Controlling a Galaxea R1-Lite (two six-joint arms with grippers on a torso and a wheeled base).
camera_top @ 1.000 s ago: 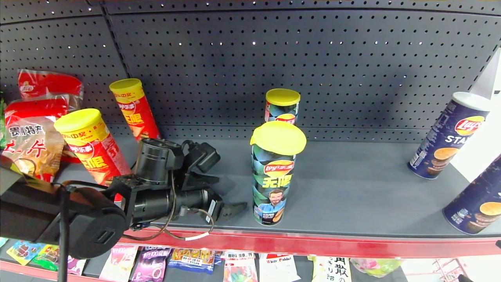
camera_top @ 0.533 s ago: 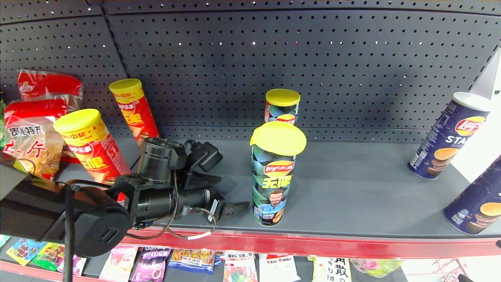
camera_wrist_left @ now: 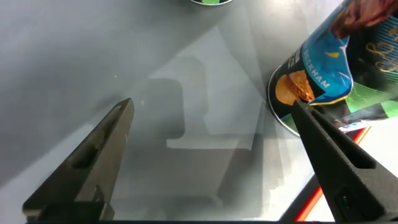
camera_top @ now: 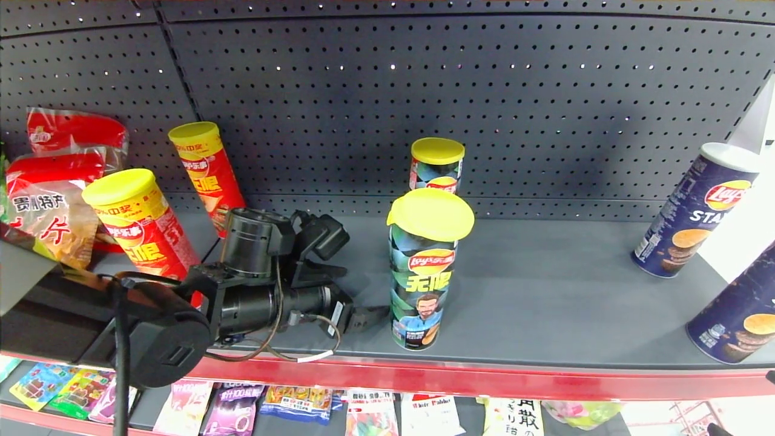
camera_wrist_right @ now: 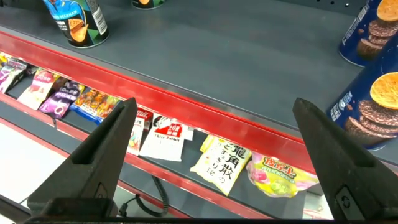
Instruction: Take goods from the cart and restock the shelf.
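Note:
A green chip can with a yellow lid (camera_top: 424, 272) stands upright near the front of the grey shelf (camera_top: 545, 290). A second, like can (camera_top: 437, 163) stands behind it by the back panel. My left gripper (camera_top: 370, 316) lies low over the shelf just left of the front can's base. In the left wrist view the left gripper (camera_wrist_left: 211, 106) is open with only bare shelf between its fingers; the can's base (camera_wrist_left: 311, 87) lies just outside one finger. My right gripper (camera_wrist_right: 214, 106) hangs open and empty in front of the shelf's red edge (camera_wrist_right: 186, 93).
Two red cans (camera_top: 139, 224) (camera_top: 206, 166) and snack bags (camera_top: 48, 206) crowd the shelf's left end. Two blue cans (camera_top: 696, 209) (camera_top: 738, 309) stand at the right end. Bare shelf lies between green and blue cans. Packets (camera_wrist_right: 224, 165) lie on the lower shelf.
My left arm has crept to the right along the shelf front, bringing its gripper closer to the front green can's base. The cans have not moved.

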